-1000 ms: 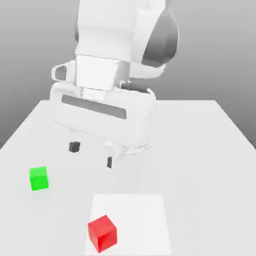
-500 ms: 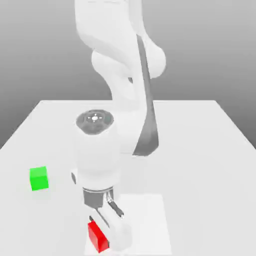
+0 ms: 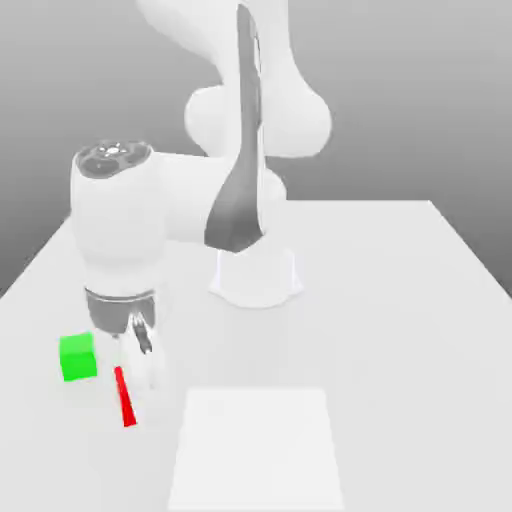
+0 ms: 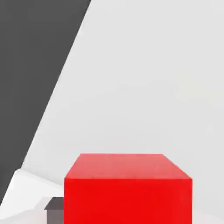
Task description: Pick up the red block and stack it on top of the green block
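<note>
The gripper [image 3: 140, 385] is clamping the red block [image 3: 124, 397] between its fingers, carrying it above the white table [image 3: 400, 300], just beside the green block [image 3: 77, 357] on the exterior view's right. In the hand view the red block [image 4: 127, 188] is sitting close under the camera. Likely risk: lowering off-centre would be nudging the green block aside or toppling the stack.
</note>
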